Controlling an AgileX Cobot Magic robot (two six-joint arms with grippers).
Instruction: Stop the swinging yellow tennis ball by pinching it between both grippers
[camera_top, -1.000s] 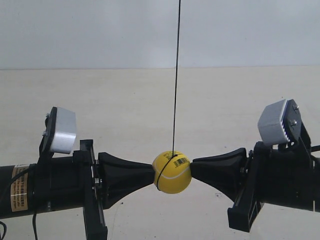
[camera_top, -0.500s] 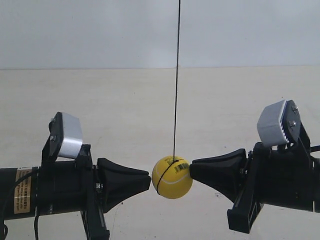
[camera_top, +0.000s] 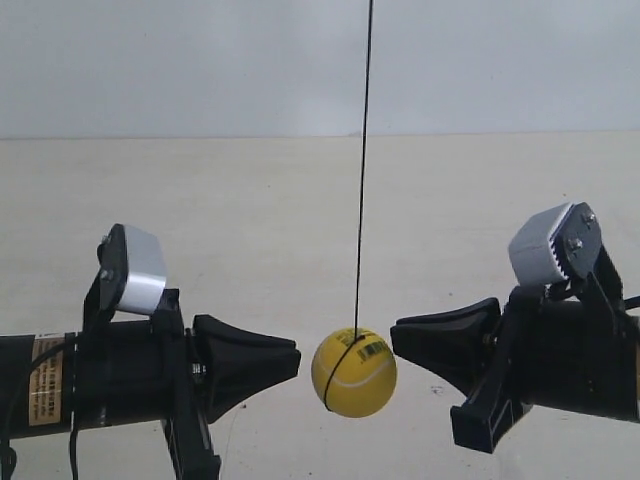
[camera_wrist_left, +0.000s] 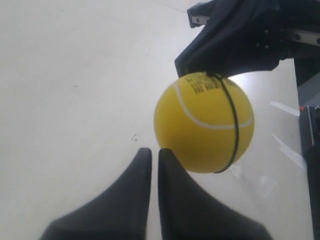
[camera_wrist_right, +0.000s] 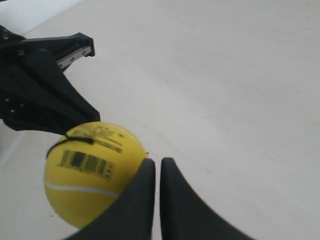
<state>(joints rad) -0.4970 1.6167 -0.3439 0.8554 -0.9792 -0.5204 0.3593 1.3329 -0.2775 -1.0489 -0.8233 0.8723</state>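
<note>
The yellow tennis ball (camera_top: 353, 372) hangs on a thin black string (camera_top: 362, 170) between the two black grippers. My left gripper (camera_top: 298, 360), on the arm at the exterior view's left, is shut and points at the ball across a small gap. My right gripper (camera_top: 393, 340) is also shut, its tip close to the ball's upper side by the barcode sticker; contact cannot be told. In the left wrist view the ball (camera_wrist_left: 204, 125) sits just past the left gripper (camera_wrist_left: 152, 151). The right wrist view shows the ball (camera_wrist_right: 90, 170) beside the right gripper (camera_wrist_right: 157, 162).
A pale, bare tabletop (camera_top: 250, 220) lies under the ball, with a light wall behind it. Each arm carries a silver-grey module (camera_top: 140, 268) on top. The opposite arm's body fills one corner of each wrist view (camera_wrist_left: 240, 40).
The left gripper has pulled back from the ball and the right gripper has backed off slightly. The ball, pinched a second ago, now hangs a little lower and to the right.
</note>
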